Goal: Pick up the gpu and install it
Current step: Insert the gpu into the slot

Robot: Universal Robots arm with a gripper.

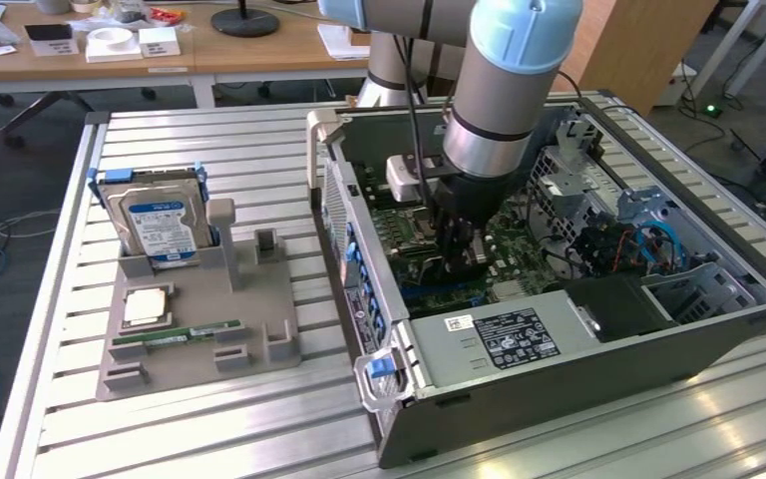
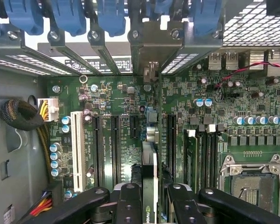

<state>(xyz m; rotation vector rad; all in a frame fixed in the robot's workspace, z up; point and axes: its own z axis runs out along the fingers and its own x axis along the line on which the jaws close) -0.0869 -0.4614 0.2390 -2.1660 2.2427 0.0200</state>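
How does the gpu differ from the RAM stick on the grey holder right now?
The gpu stands on edge between the tool's fingers, over the motherboard inside the case; the RAM stick stands on its long edge on the holder outside. Both have green boards.

Gpu (image 2: 149, 177) held edge-on over motherboard (image 2: 121, 100) — inside computer case (image 1: 596, 344), fixture tray (image 1: 177, 374) beside.

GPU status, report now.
Hand shut on GPU, edge-on, down inside the open case. Card poised over motherboard slots. Nothing seen blocking.
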